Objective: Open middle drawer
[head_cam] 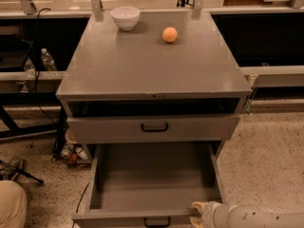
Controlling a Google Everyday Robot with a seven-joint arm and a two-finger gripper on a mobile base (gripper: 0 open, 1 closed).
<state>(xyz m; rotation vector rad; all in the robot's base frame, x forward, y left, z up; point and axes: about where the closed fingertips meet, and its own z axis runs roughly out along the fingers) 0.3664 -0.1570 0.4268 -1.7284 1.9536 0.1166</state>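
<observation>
Grey metal forms the cabinet (142, 70), whose top carries a white bowl (125, 17) and an orange (169, 34), set apart from each other toward the back. Under the top runs a dark slot, then the top drawer (204, 128) with a black handle (154, 127) centred on its front; whether that drawer is fully shut or out a little I cannot tell. Below it the middle drawer (152, 184) stands drawn far out toward the camera, and its own loop (156, 221) just shows at the lower edge of the view. Only 2 drawers can be seen; a 3rd, if there is one, would lie hidden beneath the open one. The gripper (199, 212) sits low at the front right of the middle drawer, by the top edge of the front panel and to the right of the loop, not on it. The arm (256, 217) reaches in from the right. The gripper is half open and opening; whether it touches the panel I cannot tell. As I judge it, the pull is all but done, since the drawer looks to be out most of its travel. The next move calls for letting go of whatever is held and drawing back from the front without nudging the drawer inward or sideways. The panel's corner is close, so the arm should clear it first.
</observation>
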